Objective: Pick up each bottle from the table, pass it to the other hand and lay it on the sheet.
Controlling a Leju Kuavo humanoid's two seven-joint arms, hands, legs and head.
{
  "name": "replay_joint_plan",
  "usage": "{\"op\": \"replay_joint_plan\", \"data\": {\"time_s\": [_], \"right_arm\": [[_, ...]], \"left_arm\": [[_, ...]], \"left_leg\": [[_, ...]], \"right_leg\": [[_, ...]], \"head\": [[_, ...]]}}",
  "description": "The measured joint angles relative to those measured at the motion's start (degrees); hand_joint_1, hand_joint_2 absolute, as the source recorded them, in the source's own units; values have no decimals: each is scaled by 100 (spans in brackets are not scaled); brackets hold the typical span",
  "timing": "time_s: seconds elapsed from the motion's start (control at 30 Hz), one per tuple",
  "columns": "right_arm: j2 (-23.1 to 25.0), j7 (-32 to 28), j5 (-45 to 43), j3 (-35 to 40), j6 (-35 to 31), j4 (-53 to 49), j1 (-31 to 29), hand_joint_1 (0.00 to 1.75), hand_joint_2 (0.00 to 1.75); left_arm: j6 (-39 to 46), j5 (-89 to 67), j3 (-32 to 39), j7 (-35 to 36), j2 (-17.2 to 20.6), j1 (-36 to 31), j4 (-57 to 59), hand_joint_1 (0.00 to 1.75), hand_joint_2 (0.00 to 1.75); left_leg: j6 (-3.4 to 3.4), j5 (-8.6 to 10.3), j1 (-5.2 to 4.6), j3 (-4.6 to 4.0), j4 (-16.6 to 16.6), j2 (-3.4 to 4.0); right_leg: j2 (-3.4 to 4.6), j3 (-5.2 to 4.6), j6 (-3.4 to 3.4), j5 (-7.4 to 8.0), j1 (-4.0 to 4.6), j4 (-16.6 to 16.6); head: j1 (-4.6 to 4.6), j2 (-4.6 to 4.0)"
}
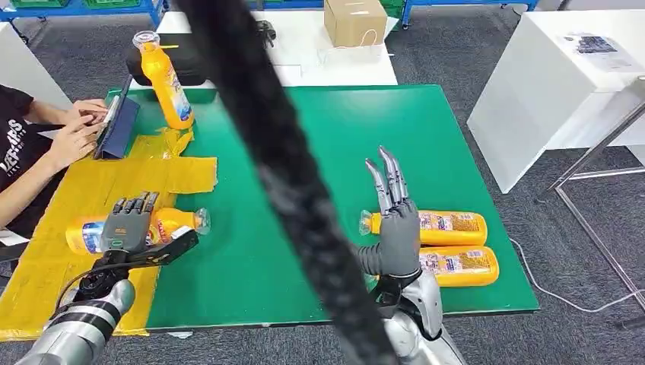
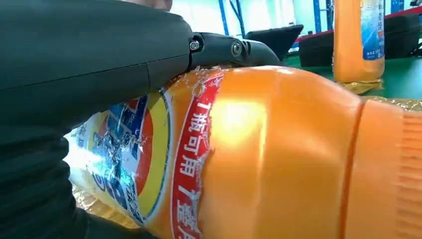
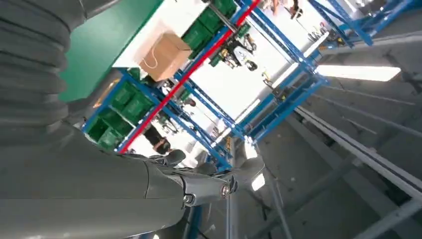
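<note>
Green table [image 1: 304, 228] with the yellow sheet [image 1: 46, 258] on its left side. My left hand [image 1: 128, 222] grips a bottle [image 1: 171, 223] lying on the sheet; a second bottle [image 1: 166, 82] stands upright at the sheet's far end. Right hand [image 1: 395, 220] is raised, fingers spread, holding nothing, just beside two bottles [image 1: 449, 245] lying side by side.

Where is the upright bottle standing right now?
In the head view the upright bottle stands at the table's far left, at the yellow sheet's far end, beside the person's tablet.
</note>
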Motion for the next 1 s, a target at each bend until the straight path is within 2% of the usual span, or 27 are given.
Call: {"op": "replay_joint_plan", "data": {"time_s": [0.1,0.3,0.37,0.47,0.77,0.83,0.93,0.97,1.0], "right_arm": [[-15,96,52,0,110,18,-31,0,175],[-39,336,377,0,278,65,-71,0,175],[-63,453,569,0,346,98,-110,0,175],[-107,518,675,0,389,162,-180,0,175],[-157,582,748,2,396,267,-243,0,175],[-179,615,807,4,387,289,-267,0,175],[-225,656,837,4,372,313,-277,0,175],[-238,667,846,7,370,321,-278,0,175],[-251,687,881,7,368,328,-278,0,175]], "left_arm": [[257,-106,57,17,-13,78,-44,0,175],[1400,-700,127,288,-61,484,-454,0,175],[1686,-1357,162,777,-33,769,-926,0,175],[1799,-1932,9,1506,92,1002,-1703,0,175],[1799,-1989,-74,1611,245,1334,-2645,0,175],[1801,-1989,-239,2301,427,1394,-3087,0,175],[1801,-1993,-954,3824,995,1158,-3600,0,175],[1801,-1993,-1166,3989,1136,1103,-3754,0,175],[1801,-1989,-1279,3832,1191,1128,-3922,0,175]], "left_leg": [[0,0,0,0,0,1],[0,0,0,-14,1,3],[1,1,0,-27,1,2],[3,2,0,-36,1,-8],[3,2,0,-40,1,-9],[2,3,7,-46,1,-4],[2,5,7,-48,1,-6],[2,5,7,-47,1,-10],[2,5,6,-46,1,-16]], "right_leg": [[1,-1,0,0,0,0],[3,-21,0,0,-1,0],[2,-32,0,0,-1,0],[-2,-34,2,-1,-1,0],[-2,-38,2,-2,-1,0],[-2,-49,1,-1,2,0],[-2,-49,1,0,3,0],[-3,-45,1,0,4,0],[-5,-43,1,-1,2,0]], "head": [[0,0],[0,0],[0,0],[0,0],[0,0],[0,0],[-2,0],[0,0],[-4,0]]}}
